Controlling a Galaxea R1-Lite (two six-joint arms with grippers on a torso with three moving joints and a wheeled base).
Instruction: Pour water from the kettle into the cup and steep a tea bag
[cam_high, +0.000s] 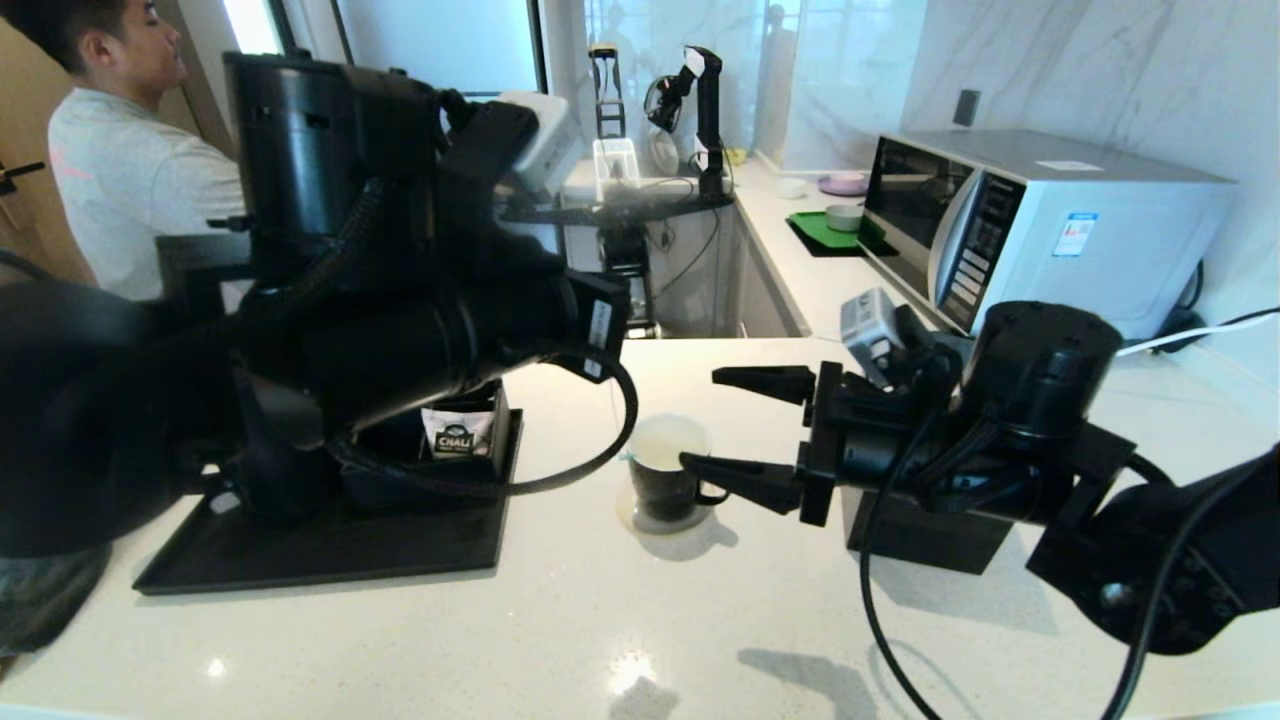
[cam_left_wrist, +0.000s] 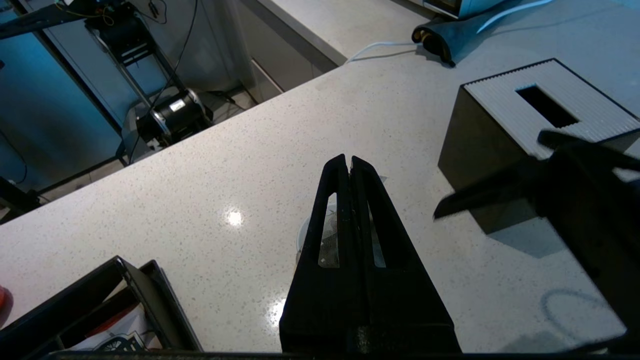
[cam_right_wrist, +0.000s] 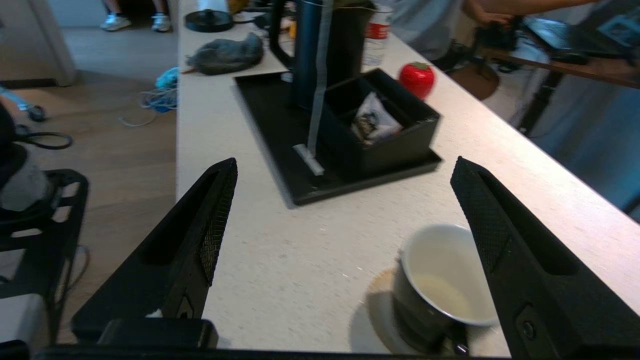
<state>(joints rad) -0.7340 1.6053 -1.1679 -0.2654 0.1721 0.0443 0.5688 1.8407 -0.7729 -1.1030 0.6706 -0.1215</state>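
A: What is seen of the room and the surface?

B: A kitchen with marbled walls is shown, with a pale speckled worktop (cam_high: 640, 620) in front. A microwave (cam_high: 1040, 225) is set at the far right, and a person in a white shirt (cam_high: 120, 170) is seen at the far left.

A: Where is the cup?

B: The cup (cam_high: 665, 470) is found near the middle of the worktop, standing upright on a small round coaster (cam_right_wrist: 380, 312), with pale liquid seen in its white inside. A thin white string (cam_high: 613, 415) is seen hanging down towards its rim; the tea bag itself cannot be made out with certainty.

A: And the kettle?

B: The kettle (cam_right_wrist: 325, 45) is placed on a black tray (cam_high: 330, 545) on the robot's left, just beside a black compartment box (cam_right_wrist: 380, 130) in which a sachet marked "CHALI" (cam_high: 458, 432) is kept.

A: How are the end effectors held?

B: The left end effector (cam_left_wrist: 348, 162) is raised above the cup, its fingers pressed together. The right end effector (cam_high: 730, 425) is held just beside the cup at the handle side, spread wide, with nothing gripped. A black box with a slotted ribbed lid (cam_left_wrist: 540, 107) is seen beneath the right arm.
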